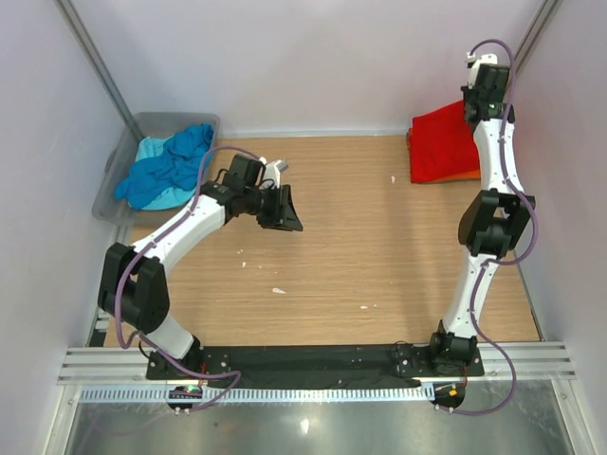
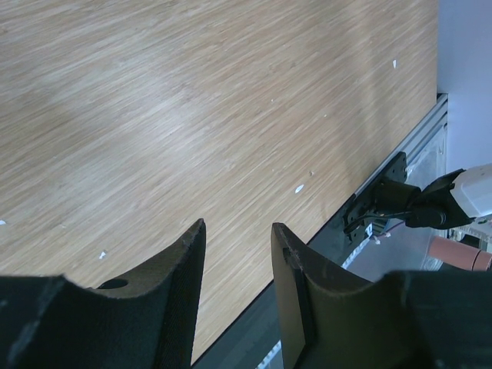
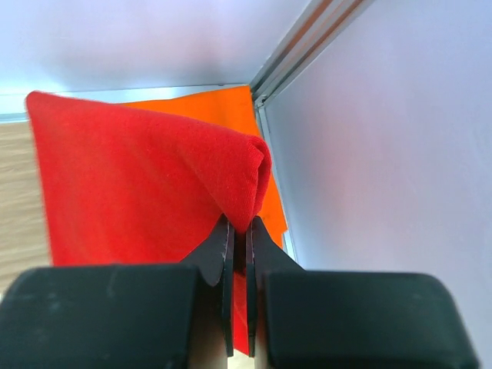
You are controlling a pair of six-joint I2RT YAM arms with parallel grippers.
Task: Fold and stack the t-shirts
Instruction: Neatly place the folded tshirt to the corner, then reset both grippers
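Observation:
A bright red t-shirt (image 1: pixel 442 142) lies folded at the table's far right corner, on top of an orange t-shirt (image 1: pixel 465 175) whose edge peeks out. My right gripper (image 1: pixel 471 112) is shut on a fold of the red t-shirt (image 3: pixel 146 184) and lifts that edge; the orange t-shirt (image 3: pixel 223 108) shows behind it. Blue (image 1: pixel 175 166) and pale turquoise (image 1: pixel 149 150) t-shirts lie crumpled in the tub at far left. My left gripper (image 1: pixel 287 218) is open and empty, hovering over bare wood (image 2: pixel 231 123) left of the middle.
A grey translucent plastic tub (image 1: pixel 119 166) stands at the far left corner. White walls close in the table on three sides. A black mounting rail (image 1: pixel 313 360) runs along the near edge. Small white specks (image 1: pixel 278 290) dot the wood.

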